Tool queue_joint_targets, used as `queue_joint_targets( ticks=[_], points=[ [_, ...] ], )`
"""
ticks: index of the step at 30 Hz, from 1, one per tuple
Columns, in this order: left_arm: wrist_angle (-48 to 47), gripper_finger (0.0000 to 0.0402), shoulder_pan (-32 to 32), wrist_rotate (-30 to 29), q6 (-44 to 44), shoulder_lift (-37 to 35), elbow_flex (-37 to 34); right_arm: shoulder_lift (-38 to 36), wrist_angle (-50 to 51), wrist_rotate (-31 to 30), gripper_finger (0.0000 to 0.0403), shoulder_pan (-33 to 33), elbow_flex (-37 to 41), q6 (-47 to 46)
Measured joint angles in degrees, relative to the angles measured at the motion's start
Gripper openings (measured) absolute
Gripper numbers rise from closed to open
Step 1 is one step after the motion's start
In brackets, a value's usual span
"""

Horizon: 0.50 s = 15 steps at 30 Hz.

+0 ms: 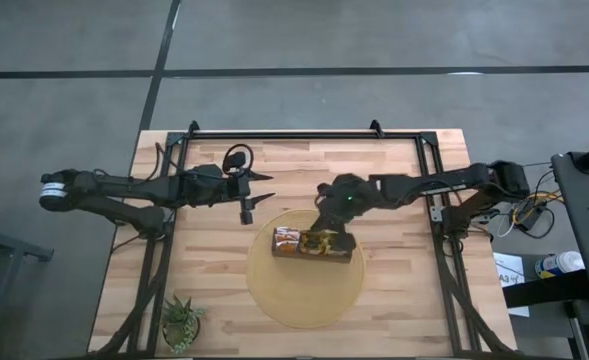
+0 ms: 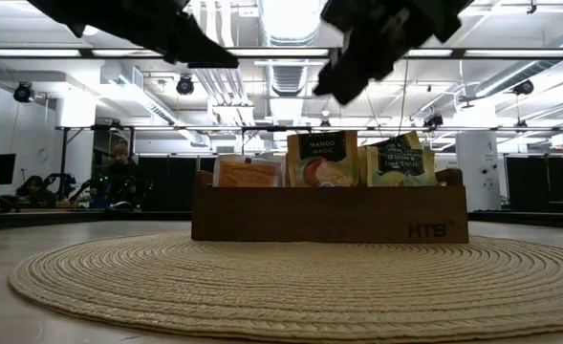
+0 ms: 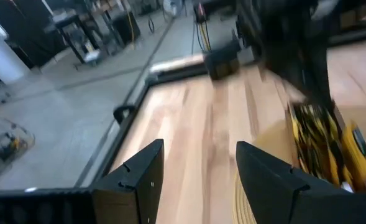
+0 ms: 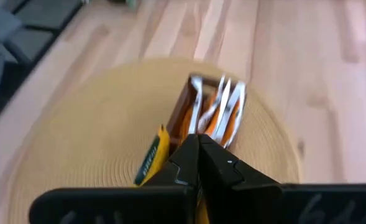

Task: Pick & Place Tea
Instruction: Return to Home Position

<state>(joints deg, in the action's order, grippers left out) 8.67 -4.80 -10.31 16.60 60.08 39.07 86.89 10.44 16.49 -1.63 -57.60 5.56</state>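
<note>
The right gripper (image 4: 199, 142) is hovering with its jaws pressed together, gripping nothing. Just below them the tea sachets (image 2: 324, 158) are standing upright in the wooden box (image 2: 310, 215); one is reading "MANGO MAGIC", and the box is showing "HTB". Off to one side, the left gripper (image 3: 199, 149) is hanging with jaws half open, empty. Beneath the box a woven mat (image 2: 262, 277) is lying on the plank table (image 1: 394, 160); beyond, a person (image 2: 120, 162) is sitting under ceiling lights (image 2: 291, 19)
</note>
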Motion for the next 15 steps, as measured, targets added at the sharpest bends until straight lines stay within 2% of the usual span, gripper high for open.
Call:
queue_joint_targets(
  ticks=[4,12,15],
  points=[
    [-6.32,0.0195,-0.02,0.16,-0.95,-3.11,-0.02,-3.92,0.1,-0.04,0.0008,-0.11,0.13,-0.65],
    [-8.74,0.0195,-0.04,-0.22,-3.6,-8.46,-3.08,-7.89,-0.17,-0.09,0.0008,-0.13,0.2,1.39],
    [-8.71,0.0195,-0.04,-0.22,-4.2,-8.7,-4.14,-8.45,0.26,-0.09,0.0008,-0.13,0.19,-1.16]
  ],
)
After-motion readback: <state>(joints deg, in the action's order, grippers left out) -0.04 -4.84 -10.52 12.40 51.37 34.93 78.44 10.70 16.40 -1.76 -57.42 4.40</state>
